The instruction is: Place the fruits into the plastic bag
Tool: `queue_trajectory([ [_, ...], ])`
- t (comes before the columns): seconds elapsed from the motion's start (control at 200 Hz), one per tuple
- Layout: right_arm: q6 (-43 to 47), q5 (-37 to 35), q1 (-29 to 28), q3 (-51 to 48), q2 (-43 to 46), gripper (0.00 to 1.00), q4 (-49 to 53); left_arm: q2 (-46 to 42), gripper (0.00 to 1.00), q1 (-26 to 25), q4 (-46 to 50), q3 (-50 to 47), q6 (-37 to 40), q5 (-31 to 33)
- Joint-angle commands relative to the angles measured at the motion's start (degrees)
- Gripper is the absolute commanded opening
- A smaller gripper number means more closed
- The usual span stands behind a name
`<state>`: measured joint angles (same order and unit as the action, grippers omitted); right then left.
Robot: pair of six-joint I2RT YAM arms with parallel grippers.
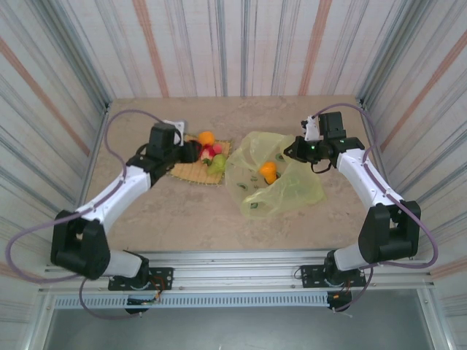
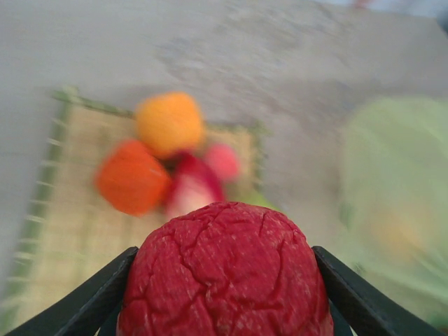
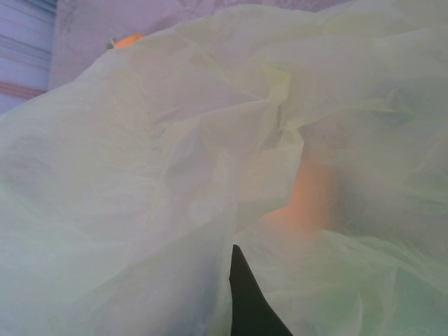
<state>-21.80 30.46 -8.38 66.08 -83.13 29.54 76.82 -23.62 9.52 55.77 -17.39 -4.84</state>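
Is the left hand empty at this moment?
No, the left hand grips a wrinkled red fruit between its two dark fingers.

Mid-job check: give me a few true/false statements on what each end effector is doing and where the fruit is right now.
1. The left end effector grips a wrinkled red fruit. True.
2. The plastic bag has no fruit inside. False: an orange fruit shows through it.
3. Other fruits lie on the woven mat. True.
4. The right end effector is over the woven mat. False: it is at the plastic bag's edge, on the side away from the mat.
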Motion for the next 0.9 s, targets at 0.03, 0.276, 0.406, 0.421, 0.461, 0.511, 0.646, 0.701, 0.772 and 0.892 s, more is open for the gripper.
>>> queue_trajectory([
  [0.03, 0.6, 1.1, -0.4, -0.6, 0.0, 0.00, -0.8, -6.4, 0.59, -8.9, -3.1, -7.9, 0.8, -2.2],
  [0.276, 0.7, 1.1, -0.5, -0.2, -0.1, 0.00, -1.0, -2.9, 0.60, -22.7, -9.6, -7.5, 5.6, -3.4],
  [0.406, 0.8, 1.6, -0.6, -0.5, 0.0, 0.00, -0.6, 4.6, 0.60, -25.1, -10.6, -2.2, 7.0, -4.8],
  [0.421, 0.8, 1.6, -0.6, -0.5, 0.0, 0.00, -0.5, 5.3, 0.60, -25.3, -10.8, -1.6, 7.1, -5.1],
  [0.461, 0.7, 1.8, -0.6, -0.7, 0.0, 0.00, -0.5, 7.3, 0.60, -26.0, -11.4, -0.2, 7.6, -5.7],
  [0.511, 0.5, 2.2, -0.6, -0.9, 0.2, 0.00, -0.6, 10.0, 0.60, -26.7, -12.6, 1.2, 8.2, -6.4],
  [0.646, -0.3, 3.5, -0.6, -1.1, 0.6, 0.00, -1.1, 16.8, 0.60, -28.2, -14.4, 4.9, 8.8, -7.5],
  [0.701, -0.6, 3.9, -0.5, -1.2, 0.7, 0.00, -1.2, 19.2, 0.61, -28.7, -15.9, 5.9, 8.8, -7.4],
  [0.772, -0.8, 4.4, -0.6, -1.4, 0.8, 0.00, -1.4, 22.4, 0.62, -29.1, -17.4, 7.4, 8.5, -7.5],
  [0.892, -1.4, 4.6, -0.5, -2.2, 1.1, 0.00, -1.9, 27.7, 0.64, -30.1, -19.3, 9.9, 7.7, -7.7],
])
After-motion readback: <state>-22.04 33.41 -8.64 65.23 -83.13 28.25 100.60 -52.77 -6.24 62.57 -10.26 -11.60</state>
